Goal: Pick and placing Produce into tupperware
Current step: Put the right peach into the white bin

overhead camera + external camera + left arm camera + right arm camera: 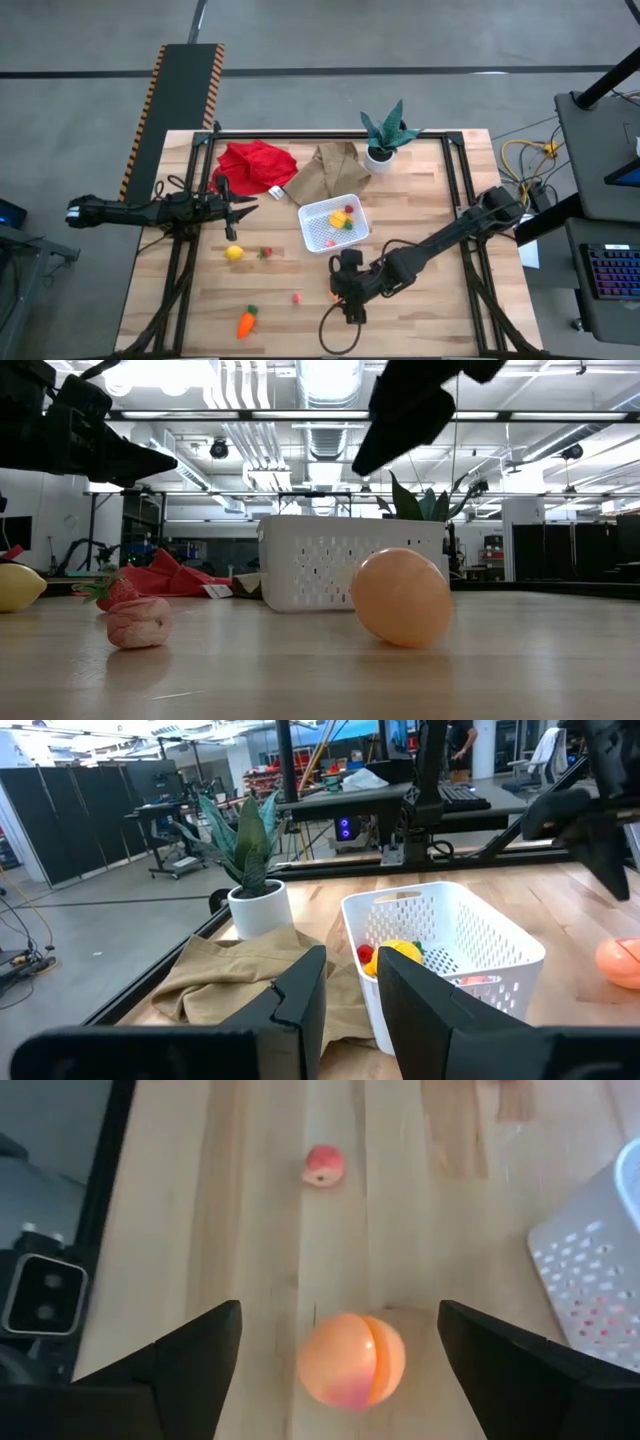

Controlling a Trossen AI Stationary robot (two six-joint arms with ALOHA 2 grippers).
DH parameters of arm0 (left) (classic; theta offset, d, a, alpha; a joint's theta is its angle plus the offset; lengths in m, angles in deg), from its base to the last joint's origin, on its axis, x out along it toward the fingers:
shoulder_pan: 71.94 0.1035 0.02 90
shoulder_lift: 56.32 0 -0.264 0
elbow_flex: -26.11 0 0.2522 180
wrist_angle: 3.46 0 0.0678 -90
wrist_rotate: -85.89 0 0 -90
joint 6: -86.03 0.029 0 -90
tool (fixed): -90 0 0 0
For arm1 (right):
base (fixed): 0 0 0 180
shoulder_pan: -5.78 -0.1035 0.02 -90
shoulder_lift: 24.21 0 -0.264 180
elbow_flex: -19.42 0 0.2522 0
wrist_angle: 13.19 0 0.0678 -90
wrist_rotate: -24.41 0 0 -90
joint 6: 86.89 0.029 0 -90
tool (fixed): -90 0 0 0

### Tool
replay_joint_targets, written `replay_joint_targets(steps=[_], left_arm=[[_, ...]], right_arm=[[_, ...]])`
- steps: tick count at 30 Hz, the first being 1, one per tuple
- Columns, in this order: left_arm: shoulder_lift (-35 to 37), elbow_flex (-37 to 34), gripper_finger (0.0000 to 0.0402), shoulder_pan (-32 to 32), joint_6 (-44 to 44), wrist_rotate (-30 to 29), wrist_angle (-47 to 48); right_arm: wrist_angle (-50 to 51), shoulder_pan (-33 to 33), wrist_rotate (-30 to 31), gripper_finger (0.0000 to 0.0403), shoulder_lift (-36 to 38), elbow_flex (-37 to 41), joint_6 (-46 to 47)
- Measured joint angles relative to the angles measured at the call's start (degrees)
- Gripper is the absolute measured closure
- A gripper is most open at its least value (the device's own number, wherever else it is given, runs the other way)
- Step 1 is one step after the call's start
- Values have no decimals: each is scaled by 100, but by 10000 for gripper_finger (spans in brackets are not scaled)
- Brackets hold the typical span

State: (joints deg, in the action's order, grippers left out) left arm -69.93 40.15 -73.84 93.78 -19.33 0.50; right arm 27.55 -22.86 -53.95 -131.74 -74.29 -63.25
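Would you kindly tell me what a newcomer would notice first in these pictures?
Probably the right gripper, open and poised over the peach-orange fruit on the table's near side. Next, the white tupperware at the centre, already holding a yellow piece. The left gripper waits open by the red cloth.

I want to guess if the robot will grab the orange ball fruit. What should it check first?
1. Right gripper open wide enough: ok, its fingers stand far apart on either side of the peach-orange fruit.
2. Fruit lined up between the fingers: ok in the right wrist view.
3. Fruit free to lift: ok, it lies alone on the table, apart from the pink berry.
4. Gripper low enough to close: not yet, the low view shows the arm above the fruit.
5. Room in the white basket: ok, only a few pieces inside.
6. Left gripper out of the way: ok, it is near the red cloth.
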Motion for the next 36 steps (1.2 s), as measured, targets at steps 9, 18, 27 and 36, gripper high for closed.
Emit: replay_joint_targets(steps=[9, 18, 27, 36], left_arm=[[-24, 0, 322, 0, 0, 1, -1], [-28, 0, 322, -2, 0, 0, 0], [-32, 0, 322, 0, 0, 1, -4], [-101, 0, 322, 0, 0, 0, 3]], right_arm=[[15, 4, -18, 72, -410, 15, 490], [24, 2, -271, 73, -806, 24, 502], [25, 4, -306, 75, -887, 26, 548], [27, -11, -307, 75, -935, 155, 637]])
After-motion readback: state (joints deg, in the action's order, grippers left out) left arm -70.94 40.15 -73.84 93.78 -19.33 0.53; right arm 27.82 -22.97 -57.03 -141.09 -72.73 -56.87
